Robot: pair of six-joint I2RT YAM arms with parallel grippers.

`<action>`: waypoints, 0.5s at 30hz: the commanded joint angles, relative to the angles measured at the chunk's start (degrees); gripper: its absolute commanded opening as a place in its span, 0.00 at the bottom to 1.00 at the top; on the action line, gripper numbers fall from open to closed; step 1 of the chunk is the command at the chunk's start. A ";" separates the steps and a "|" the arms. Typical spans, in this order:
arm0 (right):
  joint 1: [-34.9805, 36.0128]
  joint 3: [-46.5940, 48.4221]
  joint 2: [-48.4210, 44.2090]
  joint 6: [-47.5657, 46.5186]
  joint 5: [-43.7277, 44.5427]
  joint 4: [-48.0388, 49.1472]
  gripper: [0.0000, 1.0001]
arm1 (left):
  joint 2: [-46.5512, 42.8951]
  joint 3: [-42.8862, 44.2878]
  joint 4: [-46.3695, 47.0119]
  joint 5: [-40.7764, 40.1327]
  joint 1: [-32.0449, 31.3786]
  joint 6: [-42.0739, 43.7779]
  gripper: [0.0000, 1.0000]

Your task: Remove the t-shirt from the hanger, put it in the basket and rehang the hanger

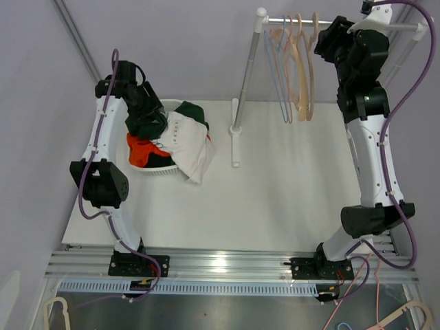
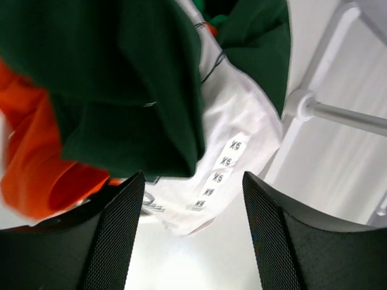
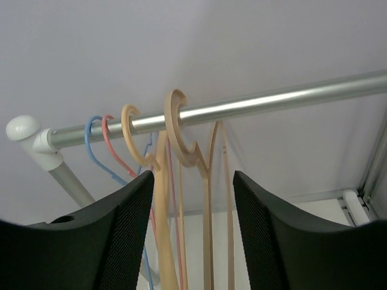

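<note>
The white worktop (image 1: 289, 199) carries a clothes rack along its far edge, toward the far right corner, with its steel rail (image 3: 272, 103) running crosswise on a slanted post (image 1: 246, 75). The right arm (image 1: 368, 151) rises from the near right corner up to that rail; the left arm (image 1: 103, 151) bends over the far left corner. There a white basket (image 1: 148, 170) holds a heap of clothes. The dark green t-shirt (image 2: 121, 78) lies on top of the heap, off any hanger, with a white garment (image 1: 189, 141) draped over the rim toward the rack and an orange one (image 1: 141, 151) underneath. Four bare hangers (image 3: 175, 139), one blue, one pink and two tan, hang bunched on the rail. The left tool (image 2: 192, 181) is just above the green t-shirt, fingers spread and pinching nothing. The right tool (image 3: 192, 181) is spread too, just below the tan hooks. A strip of XS stickers (image 2: 221, 169) runs down the white garment.
</note>
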 commanded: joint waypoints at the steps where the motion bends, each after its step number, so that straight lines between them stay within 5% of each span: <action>1: -0.14 -4.92 -8.14 1.05 1.96 0.76 0.60 | -5.04 4.83 -10.89 -8.23 -0.37 0.74 0.70; 2: 0.21 -6.08 -9.56 0.62 0.65 0.94 0.74 | -6.10 5.88 -11.89 -9.04 -0.45 0.74 0.70; 6: 4.42 -11.00 -16.76 -2.72 4.05 -3.27 0.97 | -17.33 -0.16 -8.66 -10.37 -0.81 3.29 0.71; 8: 6.53 -17.21 -22.56 -2.73 6.00 -3.98 0.99 | -26.29 -8.24 -3.32 -8.53 -0.89 5.30 0.73; 9: 6.97 -19.86 -24.76 -2.46 6.09 -3.81 1.00 | -29.28 -10.26 -1.46 -8.00 -0.98 5.92 0.96; 10: 7.33 -22.59 -26.95 -2.20 6.09 -3.55 1.00 | -32.10 -16.55 0.04 -7.13 -0.98 6.36 0.99; 15: 8.73 -37.60 -40.32 2.89 9.41 -5.73 1.00 | -50.20 -32.14 10.65 3.33 -1.77 9.44 1.00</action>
